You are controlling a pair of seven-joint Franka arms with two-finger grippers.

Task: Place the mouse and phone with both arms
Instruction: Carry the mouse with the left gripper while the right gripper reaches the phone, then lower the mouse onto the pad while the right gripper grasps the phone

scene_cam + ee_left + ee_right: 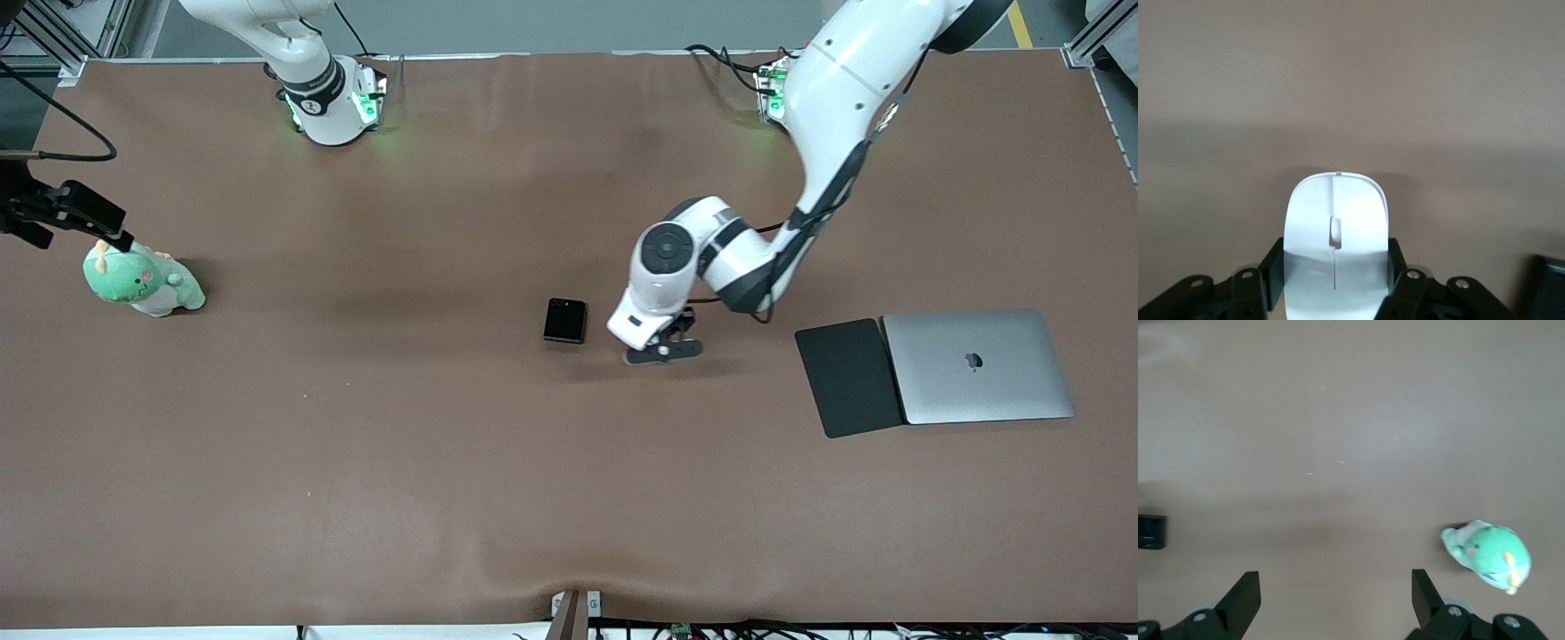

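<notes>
The white mouse (1336,207) sits between the fingers of my left gripper (1336,261), which press on both of its sides. In the front view this gripper (662,348) is low at the table's middle and hides the mouse. The black phone (564,320) lies flat on the table beside it, toward the right arm's end; it also shows in the right wrist view (1151,531). My right gripper (1335,595) is open and empty, high above the table near the plush toy (1488,557). It shows at the edge of the front view (89,218).
A flat black mouse pad (849,376) and a closed silver laptop (978,364) lie side by side toward the left arm's end. A green plush dinosaur (142,280) sits at the right arm's end. The table is covered with a brown mat (356,444).
</notes>
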